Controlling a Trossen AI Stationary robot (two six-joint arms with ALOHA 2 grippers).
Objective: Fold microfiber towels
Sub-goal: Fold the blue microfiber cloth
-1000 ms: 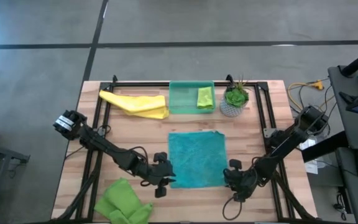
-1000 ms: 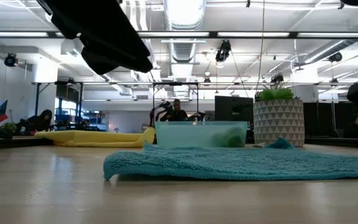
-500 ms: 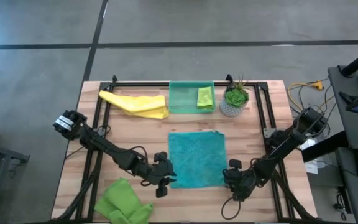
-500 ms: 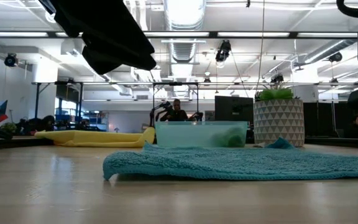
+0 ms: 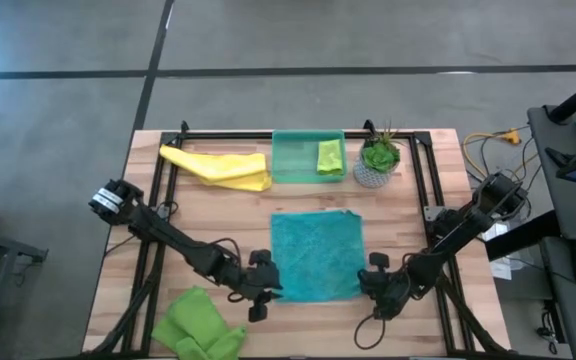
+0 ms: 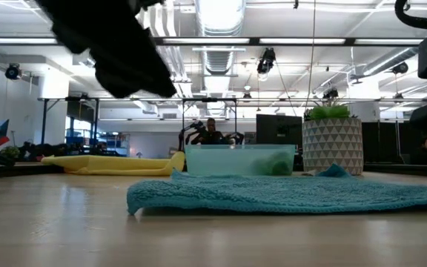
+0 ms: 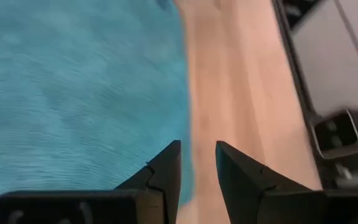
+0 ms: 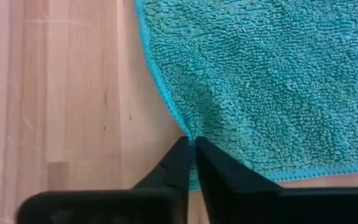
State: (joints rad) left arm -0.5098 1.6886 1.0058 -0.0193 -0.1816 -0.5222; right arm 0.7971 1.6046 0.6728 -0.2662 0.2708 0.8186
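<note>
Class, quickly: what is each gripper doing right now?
Left gripper: slightly open, in the air above the spread teal-blue microfiber towel's edge.
Right gripper: shut on that towel's corner.

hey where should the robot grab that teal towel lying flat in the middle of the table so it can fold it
Grip the teal towel at its two near corners, coming in low from the table's front edge. It lies spread flat and square, so only its thin hem can be pinched. The right gripper is already shut on the hem at its corner; the left gripper hovers above the towel's opposite edge, slightly open. Lifting both corners together should keep the fold even.
</note>
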